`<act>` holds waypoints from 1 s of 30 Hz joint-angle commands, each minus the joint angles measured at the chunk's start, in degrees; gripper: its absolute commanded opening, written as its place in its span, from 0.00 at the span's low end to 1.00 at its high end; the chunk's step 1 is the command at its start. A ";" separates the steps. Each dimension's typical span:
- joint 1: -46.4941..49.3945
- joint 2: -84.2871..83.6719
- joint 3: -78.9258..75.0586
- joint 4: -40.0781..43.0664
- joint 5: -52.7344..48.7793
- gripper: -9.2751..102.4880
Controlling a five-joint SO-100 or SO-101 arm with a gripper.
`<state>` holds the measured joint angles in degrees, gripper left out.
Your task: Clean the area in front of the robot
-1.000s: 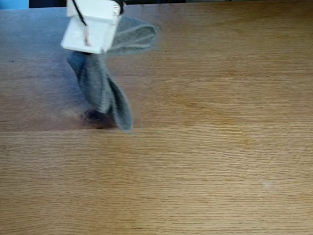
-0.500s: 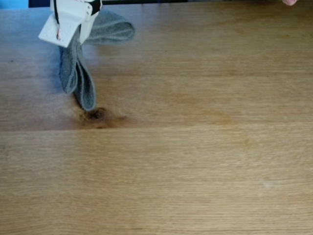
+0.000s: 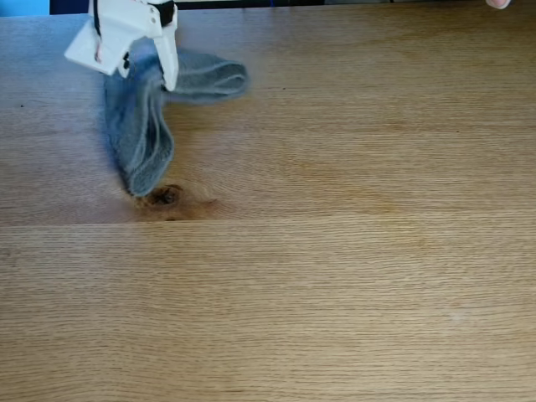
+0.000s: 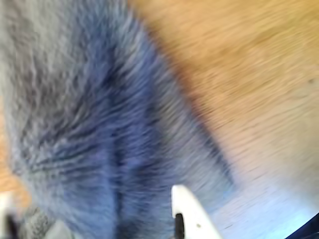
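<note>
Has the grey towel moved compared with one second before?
Yes. The towel swung left in the fixed view; its lower tip now touches the edge of the dark knot.

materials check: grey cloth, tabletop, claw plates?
Grey folded cloth: soft fuzzy textile, likely terry or microfibre; the wrist view shows fibrous pile.
Light-oak plank tabletop: wood or wood veneer, matte, with fine grain and a dark knot.
White flat-plated claw: smooth matte plastic, apparently.

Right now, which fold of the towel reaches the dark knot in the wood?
The long fold hanging toward the camera ends at the knot; the other fold lies sideways, away from it.
</note>
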<state>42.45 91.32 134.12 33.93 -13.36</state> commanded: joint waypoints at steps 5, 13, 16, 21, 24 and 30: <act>-2.81 13.01 -0.70 2.72 3.60 0.42; -20.92 24.26 -0.79 9.67 7.29 0.31; -28.56 27.33 -0.79 10.99 8.70 0.22; -39.11 33.05 0.00 11.43 11.43 0.12; -41.84 35.16 0.00 11.43 13.36 0.08; -41.66 41.84 0.09 13.54 18.37 0.08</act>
<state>0.97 126.91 135.00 46.49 2.64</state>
